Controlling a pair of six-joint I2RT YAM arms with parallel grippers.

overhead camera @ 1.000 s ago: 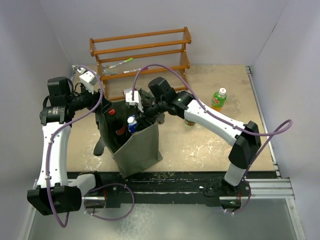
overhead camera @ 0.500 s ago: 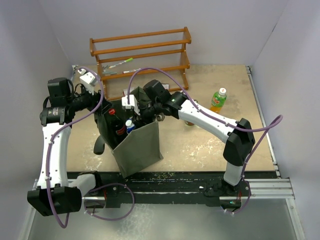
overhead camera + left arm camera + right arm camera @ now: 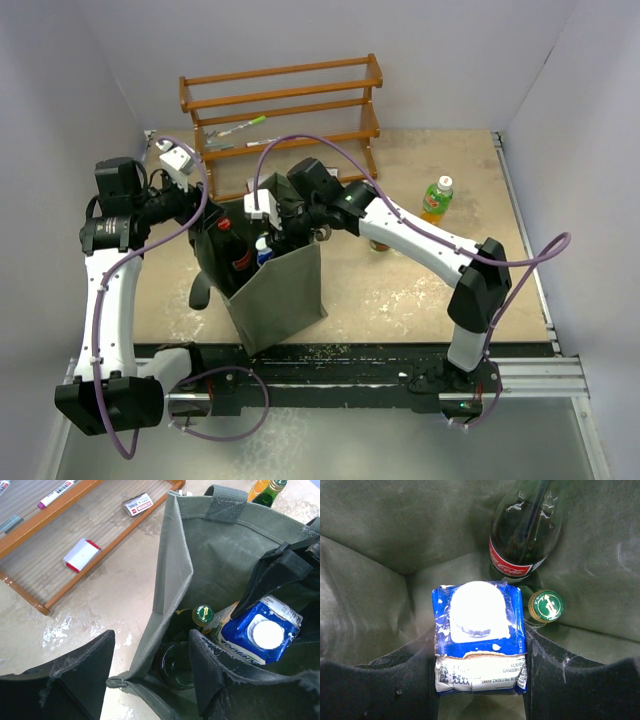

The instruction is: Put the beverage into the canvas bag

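The grey-green canvas bag [image 3: 275,295] stands open at the table's near left. My right gripper [image 3: 268,245] reaches into its mouth, shut on a blue beverage carton with a white cap [image 3: 477,635], also seen in the left wrist view [image 3: 260,630]. Below it inside the bag stand a dark cola bottle [image 3: 525,535] and a green-capped bottle [image 3: 546,605]. My left gripper [image 3: 150,640] is open and straddles the bag's left rim [image 3: 120,682], one finger outside and one inside. It is at the bag's far-left corner in the top view [image 3: 207,222].
A wooden rack [image 3: 280,110] with small items stands behind the bag. A white-capped bottle [image 3: 437,197] stands on the table at the right. Another bottle [image 3: 378,245] is partly hidden behind my right arm.
My right arm has come down a little over the bag with the carton in it. The left arm and the bag have barely moved.
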